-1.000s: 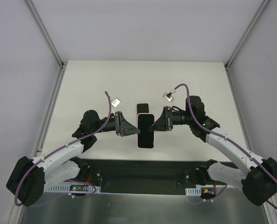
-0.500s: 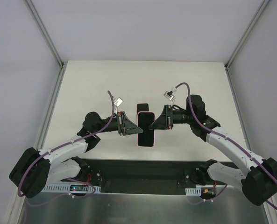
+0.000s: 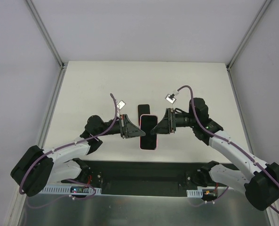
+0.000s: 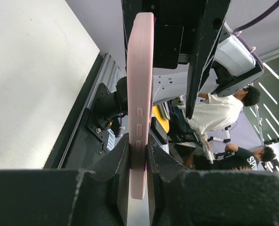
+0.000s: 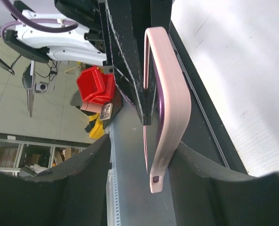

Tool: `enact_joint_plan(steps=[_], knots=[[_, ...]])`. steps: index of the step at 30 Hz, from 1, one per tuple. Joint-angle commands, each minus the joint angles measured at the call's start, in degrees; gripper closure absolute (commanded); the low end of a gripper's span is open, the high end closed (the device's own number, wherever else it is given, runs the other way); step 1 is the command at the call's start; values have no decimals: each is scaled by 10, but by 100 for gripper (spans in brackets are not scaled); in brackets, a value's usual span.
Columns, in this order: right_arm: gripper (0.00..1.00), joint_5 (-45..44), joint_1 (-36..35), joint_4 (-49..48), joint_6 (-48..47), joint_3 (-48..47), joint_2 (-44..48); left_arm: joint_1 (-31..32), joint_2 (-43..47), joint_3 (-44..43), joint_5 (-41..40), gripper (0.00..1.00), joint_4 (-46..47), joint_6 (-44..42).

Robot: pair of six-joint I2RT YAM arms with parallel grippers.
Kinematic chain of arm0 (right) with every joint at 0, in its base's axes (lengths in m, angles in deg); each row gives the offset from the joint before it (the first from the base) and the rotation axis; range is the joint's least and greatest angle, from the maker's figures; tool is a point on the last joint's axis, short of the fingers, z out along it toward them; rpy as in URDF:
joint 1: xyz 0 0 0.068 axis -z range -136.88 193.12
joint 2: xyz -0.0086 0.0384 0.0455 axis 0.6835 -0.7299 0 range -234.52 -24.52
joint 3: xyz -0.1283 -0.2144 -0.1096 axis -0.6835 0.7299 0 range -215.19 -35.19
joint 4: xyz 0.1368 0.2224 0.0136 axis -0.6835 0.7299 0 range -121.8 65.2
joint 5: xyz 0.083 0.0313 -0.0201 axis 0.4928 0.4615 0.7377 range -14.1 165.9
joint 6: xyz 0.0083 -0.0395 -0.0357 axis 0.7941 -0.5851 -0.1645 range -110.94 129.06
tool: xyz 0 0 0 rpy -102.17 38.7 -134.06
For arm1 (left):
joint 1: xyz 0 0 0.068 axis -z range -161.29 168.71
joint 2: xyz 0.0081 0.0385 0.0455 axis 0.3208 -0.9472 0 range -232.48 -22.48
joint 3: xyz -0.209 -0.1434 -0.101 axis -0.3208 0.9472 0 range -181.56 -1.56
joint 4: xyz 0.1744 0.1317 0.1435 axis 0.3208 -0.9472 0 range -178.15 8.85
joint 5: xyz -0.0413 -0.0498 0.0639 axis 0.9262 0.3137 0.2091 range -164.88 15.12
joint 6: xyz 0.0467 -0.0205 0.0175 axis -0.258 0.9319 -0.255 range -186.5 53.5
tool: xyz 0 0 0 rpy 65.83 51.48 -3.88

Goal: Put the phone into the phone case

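Pink phone case [image 3: 147,142] hung over the table between the arms, its side pinched in the closed left gripper [image 3: 135,129], the right gripper [image 3: 160,126] standing loosely open around its other side, and the dark phone [image 3: 148,125] looked partly in, with full seating probably left to do.

White-and-black arms [image 3: 69,150], purple cables [image 3: 184,87]

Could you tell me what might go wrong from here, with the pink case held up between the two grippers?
1. The right gripper stands open around the pink case, so only the left gripper clamps it, by one thin edge. It may pivot or slip down to the table.
2. The right gripper's fingers flank the case closely, so drawing back could snag it and tug it askew.
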Motion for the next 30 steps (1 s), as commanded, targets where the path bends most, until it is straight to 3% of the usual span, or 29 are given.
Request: enact_joint_plan(steps=[1,7,15,25,27,30], knots=[[48,52,-6,-25,6,30,36,3,38,-13,-52,100,-5,-34],[50,50,-9,-24,8,63,57,3,71,-20,-87,100,-46,-57],[44,48,-19,-24,2,60,41,3,55,-15,-100,100,-17,-45],[52,34,-35,-23,-1,65,24,3,65,-6,-129,100,-17,-43],[56,32,-39,-23,-1,64,17,3,66,-5,-130,100,-19,-44],[75,26,-41,-20,-2,66,11,3,71,-7,-130,100,-40,-54]])
